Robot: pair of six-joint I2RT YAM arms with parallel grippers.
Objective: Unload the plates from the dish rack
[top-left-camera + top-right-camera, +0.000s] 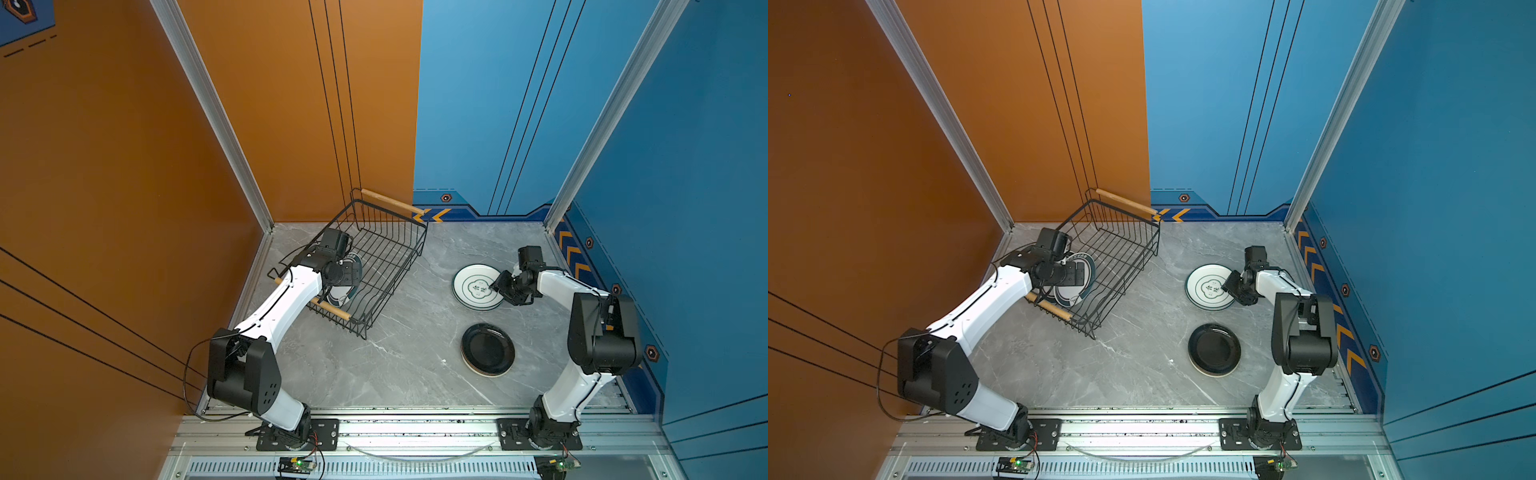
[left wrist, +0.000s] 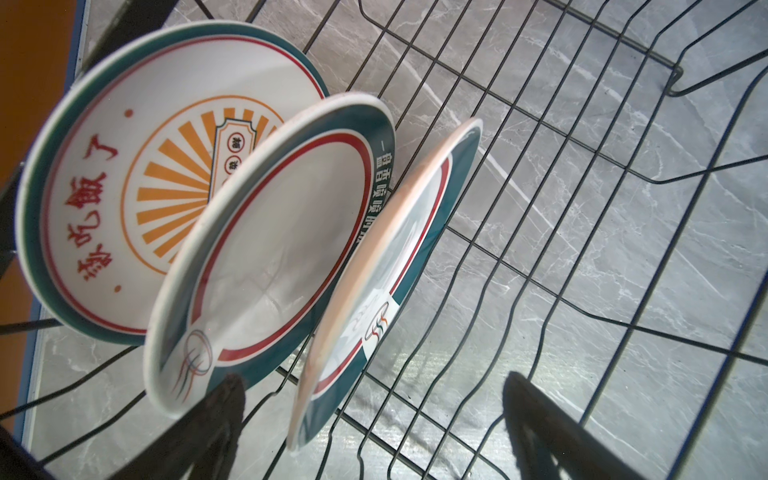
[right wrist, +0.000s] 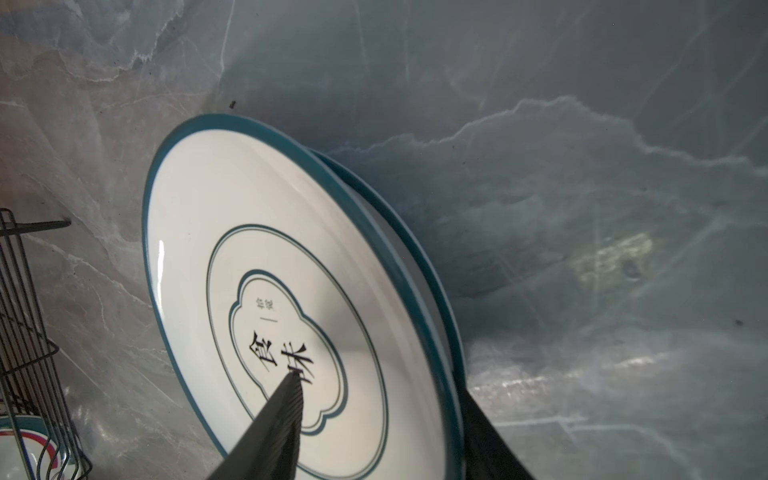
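Observation:
The black wire dish rack [image 1: 388,249] [image 1: 1121,249] stands at the back left. Three plates stand upright in it: an orange sunburst plate [image 2: 124,187], a white one with a dark green rim [image 2: 282,249] and a third [image 2: 374,311] closest to my fingers. My left gripper [image 2: 382,415] [image 1: 350,273] is open inside the rack, its fingers on either side of that third plate's rim. On the right, a white plate with a teal rim [image 3: 249,249] [image 1: 473,286] lies on another plate [image 3: 415,232]. My right gripper [image 3: 382,386] [image 1: 494,286] is open, its fingers straddling the white plate's rim.
A black plate [image 1: 488,349] [image 1: 1214,349] lies on a lighter one nearer the front, right of centre. The rack's wooden handles [image 1: 392,202] stick out at both ends. Walls close in the grey marble table [image 1: 395,374] at the back and sides.

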